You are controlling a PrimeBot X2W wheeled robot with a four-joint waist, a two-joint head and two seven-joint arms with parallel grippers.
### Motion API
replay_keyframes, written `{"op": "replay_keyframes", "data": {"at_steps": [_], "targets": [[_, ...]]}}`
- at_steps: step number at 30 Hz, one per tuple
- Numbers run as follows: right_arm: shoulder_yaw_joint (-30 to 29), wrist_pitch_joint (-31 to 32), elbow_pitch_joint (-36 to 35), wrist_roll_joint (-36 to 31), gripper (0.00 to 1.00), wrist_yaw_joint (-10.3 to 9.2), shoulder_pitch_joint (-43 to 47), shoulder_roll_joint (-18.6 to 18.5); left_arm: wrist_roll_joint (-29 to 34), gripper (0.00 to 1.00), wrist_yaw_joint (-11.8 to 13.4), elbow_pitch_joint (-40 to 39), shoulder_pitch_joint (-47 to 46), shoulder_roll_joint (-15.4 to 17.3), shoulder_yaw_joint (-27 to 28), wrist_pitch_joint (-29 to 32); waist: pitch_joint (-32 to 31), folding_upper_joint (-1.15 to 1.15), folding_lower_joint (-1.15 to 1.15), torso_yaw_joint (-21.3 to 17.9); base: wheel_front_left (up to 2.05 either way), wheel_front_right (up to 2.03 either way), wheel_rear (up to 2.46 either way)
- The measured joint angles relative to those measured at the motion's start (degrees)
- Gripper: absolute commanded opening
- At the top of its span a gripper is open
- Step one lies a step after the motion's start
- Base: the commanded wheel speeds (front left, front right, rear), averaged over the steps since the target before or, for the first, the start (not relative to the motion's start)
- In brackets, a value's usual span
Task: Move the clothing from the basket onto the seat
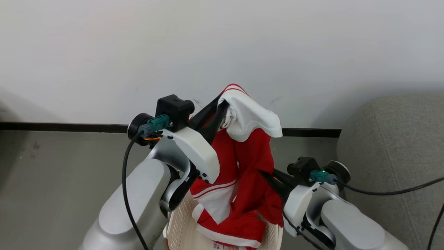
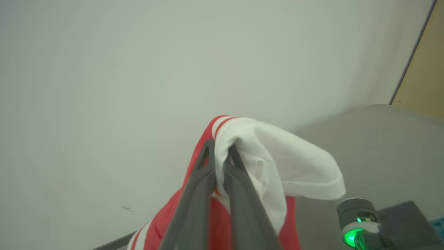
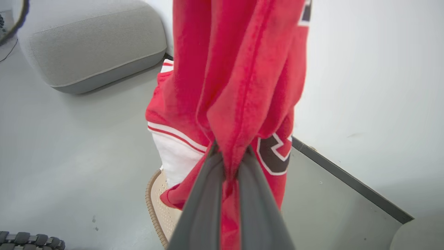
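Observation:
Red clothing with white trim hangs stretched above the cream basket, its lower end still draped into it. My left gripper is raised high and shut on the garment's white upper edge, the fingers pinching the fold. Lower down, my right gripper is shut on a bunched red fold, beside a black-and-white number. The grey seat stands to the right, with nothing on the part in view.
A white wall with a black baseboard runs behind. Grey floor lies to the left of the basket. Black cables trail off the right arm over the seat. The basket's brown rim shows below the hanging cloth.

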Motion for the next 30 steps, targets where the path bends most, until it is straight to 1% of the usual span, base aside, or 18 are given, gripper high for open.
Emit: {"op": "replay_keyframes", "data": {"at_steps": [4, 5, 6, 7, 8, 9, 18, 19, 20, 25, 30], "targets": [[-2.71, 0.0, -1.81, 0.42, 0.0, 0.0, 0.37, -2.44, -0.22, 0.0, 0.68, 1.7, 1.49, 0.58, 0.81, -0.62, 0.03, 0.0, 0.0, -1.01, 0.0, 0.0, 0.0], [-3.86, 0.0, -2.33, 0.69, 0.0, -0.01, 0.55, -3.13, -0.22, 0.03, 0.96, 2.13, 2.04, 0.81, 0.94, -0.89, 0.03, 0.0, 0.0, -1.31, 0.0, 0.0, 0.0], [-4.88, 0.0, -2.69, 0.86, 0.0, 0.0, 0.74, -3.9, -0.22, 0.23, 1.01, 2.56, 2.48, 1.01, 1.08, -1.22, 0.02, 0.0, 0.0, -1.61, 0.0, 0.0, 0.0], [-5.95, 0.0, -3.12, 0.92, 0.0, -0.01, 1.08, -4.67, -0.22, 0.41, 1.13, 2.82, 2.94, 1.22, 1.26, -1.41, 0.01, 0.0, 0.0, -1.93, 0.0, 0.0, 0.0], [-7.12, 0.0, -3.67, 1.08, 0.0, 0.0, 1.52, -5.44, -0.22, 0.72, 1.26, 3.08, 3.37, 1.29, 1.48, -1.91, 0.0, 0.0, 0.0, -2.26, 0.0, 0.0, 0.0], [-8.24, 0.0, -4.09, 1.15, 0.0, -0.01, 1.75, -6.06, -0.24, 1.0, 1.42, 3.38, 3.64, 1.29, 1.63, -2.4, -0.01, 0.0, 0.0, -2.59, 0.0, 0.0, 0.0], [-20.18, 0.01, -10.35, 1.02, 0.0, -0.01, 1.94, -9.67, -0.64, 1.0, 1.36, 4.99, 6.02, 0.83, 1.51, -5.92, -0.31, 0.0, 0.0, -6.01, 0.0, 0.0, 0.0], [-22.31, 0.01, -11.59, 0.44, 0.0, -0.01, 1.96, -10.79, -0.66, 1.0, 1.22, 5.1, 6.67, 0.82, 1.33, -6.81, -0.43, 0.0, 0.0, -6.82, 0.0, 0.0, 0.0], [-22.31, 0.01, -11.59, 0.44, 0.0, -0.01, 1.96, -10.79, -0.66, 1.0, 1.22, 5.1, 6.67, 0.82, 1.33, -6.81, -0.43, 0.0, 0.0, -6.82, 0.0, 0.0, 0.0], [-26.55, 0.0, -14.3, -1.11, 0.0, -0.01, 2.74, -13.08, -1.74, 1.0, 0.23, 5.11, 8.29, 0.46, 0.68, -9.65, -0.82, 0.0, 0.0, -8.86, 0.0, 0.0, 0.0], [-30.11, 0.0, -16.42, -1.42, 0.0, -0.01, 6.0, -14.58, -1.71, 1.0, -1.05, 5.01, 9.76, 0.4, -1.04, -11.16, -1.3, 0.0, 0.0, -10.97, 0.0, 0.0, 0.0]]}}
